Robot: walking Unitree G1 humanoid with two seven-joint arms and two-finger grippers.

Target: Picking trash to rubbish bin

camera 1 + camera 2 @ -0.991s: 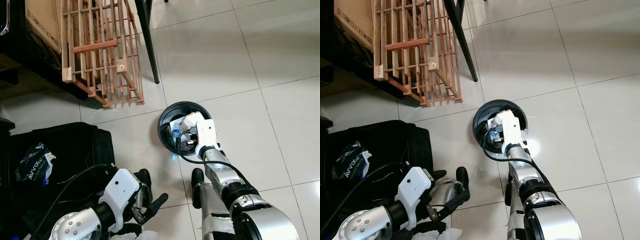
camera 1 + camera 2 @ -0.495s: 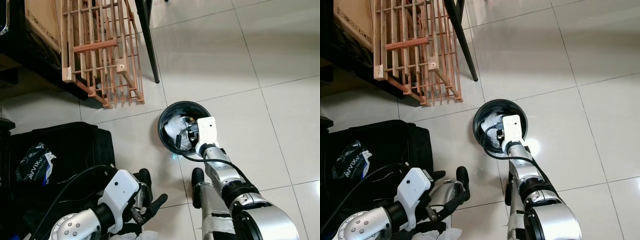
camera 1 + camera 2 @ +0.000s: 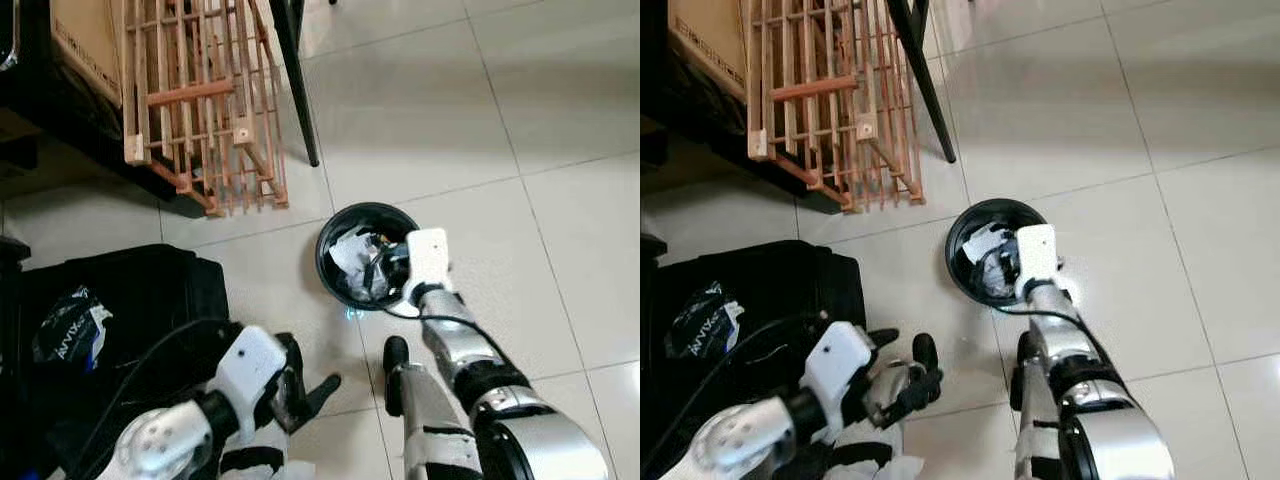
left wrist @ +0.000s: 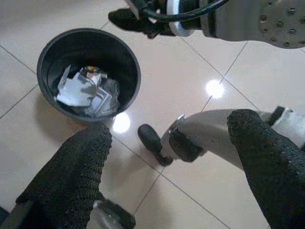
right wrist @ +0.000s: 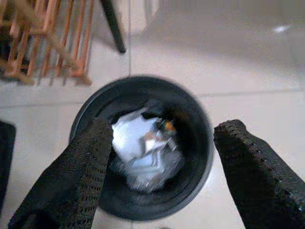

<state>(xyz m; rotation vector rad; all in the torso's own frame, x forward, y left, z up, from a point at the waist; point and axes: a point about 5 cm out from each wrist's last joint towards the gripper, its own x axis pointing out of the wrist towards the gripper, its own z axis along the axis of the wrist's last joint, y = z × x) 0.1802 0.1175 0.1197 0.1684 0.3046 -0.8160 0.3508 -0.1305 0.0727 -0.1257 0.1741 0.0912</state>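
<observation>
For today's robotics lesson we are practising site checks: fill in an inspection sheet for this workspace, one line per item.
Surface: pale tiled floor, glossy.
Job's things: black rubbish bin on the floor, crumpled white trash inside.
Clutter: black bag with a printed wrapper on it.
Grippers: right gripper open above the bin; left gripper open, low by the bag.
Cables: black cable along the right arm.
Surroundings: wooden rack, dark pole.

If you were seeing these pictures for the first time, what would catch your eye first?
The round black rubbish bin on the pale tiled floor, with crumpled white trash inside. The right gripper hangs open just above it, and a wooden slatted rack leans beyond.
</observation>
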